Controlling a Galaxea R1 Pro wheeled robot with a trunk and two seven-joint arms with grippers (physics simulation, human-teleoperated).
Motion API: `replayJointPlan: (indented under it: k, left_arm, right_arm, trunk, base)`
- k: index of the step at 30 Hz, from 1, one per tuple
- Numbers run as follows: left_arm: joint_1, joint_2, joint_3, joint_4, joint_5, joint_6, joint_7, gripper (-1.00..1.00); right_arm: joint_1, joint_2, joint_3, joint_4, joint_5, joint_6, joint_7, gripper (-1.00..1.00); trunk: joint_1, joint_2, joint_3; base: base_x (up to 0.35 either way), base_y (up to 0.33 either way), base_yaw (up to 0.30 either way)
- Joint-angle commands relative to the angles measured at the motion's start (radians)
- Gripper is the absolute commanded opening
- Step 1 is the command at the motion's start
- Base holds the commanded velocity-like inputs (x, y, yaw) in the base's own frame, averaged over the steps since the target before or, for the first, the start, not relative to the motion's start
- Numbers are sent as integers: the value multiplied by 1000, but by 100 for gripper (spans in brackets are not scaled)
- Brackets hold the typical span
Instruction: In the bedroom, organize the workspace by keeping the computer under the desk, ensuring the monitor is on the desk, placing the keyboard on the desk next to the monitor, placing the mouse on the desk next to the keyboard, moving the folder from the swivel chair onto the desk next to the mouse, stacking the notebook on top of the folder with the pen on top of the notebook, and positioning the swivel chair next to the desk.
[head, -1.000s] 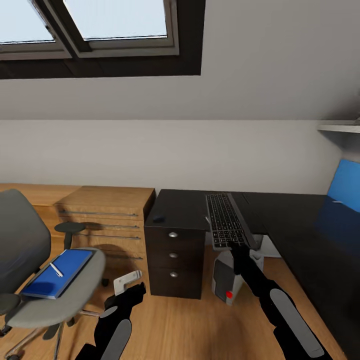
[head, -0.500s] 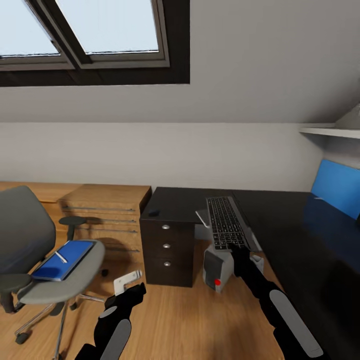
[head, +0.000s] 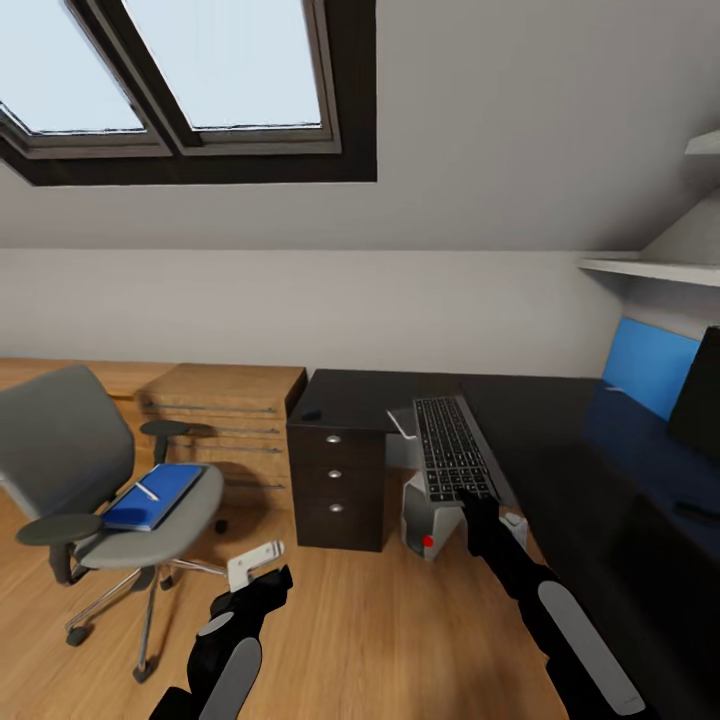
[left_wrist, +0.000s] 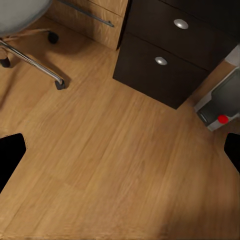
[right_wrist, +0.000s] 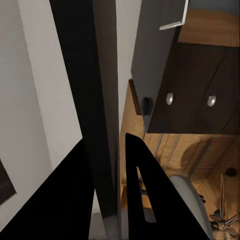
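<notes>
Right claw (head: 468, 500): clamped on the near short edge of the slim dark-keyed keyboard with silver-grey rim (head: 452, 446), which is lifted and extends away from the claw above the inner corner of the black L-shaped worktop (head: 560, 440). In the right wrist view the keyboard (right_wrist: 105, 125) shows edge-on between the two dark fingers (right_wrist: 145, 195).

Left claw (head: 262, 566): low over the light wooden floor (head: 380, 640), pale fingers apart, nothing between them. The left wrist view shows bare floor (left_wrist: 115, 165) between the finger tips.

Small silver-grey tower computer with a red light (head: 425, 518): on the floor below the held keyboard, just beside the dark three-drawer unit with round silver knobs (head: 335, 490); also ahead of the left claw in its wrist view (left_wrist: 220, 102).

Small dark oval mouse (head: 311, 414): on the worktop over the drawer unit, well to the left of the right claw.

Grey swivel chair on a metal star base (head: 110, 500): left of the left claw, apart from the worktop. On its seat the bright blue flat folder (head: 153, 496), with a thin white pen (head: 147, 491) lying on top.

Black flat monitor (head: 698, 395): far to the right of the right claw, standing on the worktop at the frame edge.
</notes>
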Motion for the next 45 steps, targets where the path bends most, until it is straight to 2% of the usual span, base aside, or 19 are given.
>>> replayJointPlan:
  k: [1, 22, 29, 31, 34, 36, 40, 41, 45]
  left_arm:
    - [-1, 0, -1, -1, 6, 3, 8, 100]
    - [-1, 0, -1, -1, -4, 3, 12, 100]
    - [-1, 0, -1, -1, -4, 3, 12, 100]
    - [-1, 0, -1, -1, 2, 3, 10, 100]
    - [-1, 0, -1, -1, 4, 3, 9, 100]
    - [-1, 0, -1, -1, 5, 3, 9, 100]
    - [-1, 0, -1, -1, 5, 3, 9, 100]
    - [-1, 0, -1, -1, 5, 3, 9, 100]
    - [-1, 0, -2, 0, 5, 3, 7, 100]
  right_arm:
    - [-1, -1, 1, 0, -7, 1, -2, -100]
    - [-1, -2, -19, 10, -8, 1, 0, -100]
    - [-1, 3, -34, 41, -10, 0, 2, -100]
    - [-1, 4, -38, 51, -40, -3, 4, -100]
    - [-1, 4, -36, 58, -43, -6, 4, -100]
    - [-1, 4, -36, 84, -43, -5, 3, -100]
    - [-5, 4, -67, 159, -44, -5, 2, -100]
    - [-14, 4, -83, 229, -42, -10, 4, -100]
    - [-48, 2, -88, 299, -39, -15, 4, -100]
  trunk:
    - [-5, 6, 2]
    - [-85, 153, 68]
    - [-112, 202, 90]
    - [-112, 202, 90]
    - [-112, 202, 90]
    - [-112, 202, 90]
    - [-112, 202, 90]
    - [-112, 202, 90]
    - [-112, 202, 90]
  base:
    - [-344, -65, 0]
    - [-259, -250, 0]
    - [-204, -298, 0]
    - [-135, -220, 0]
    - [-31, -57, 0]
    - [-7, -12, 0]
    - [-1, -2, 0]
    - [0, 0, 0]
    - [0, 0, 0]
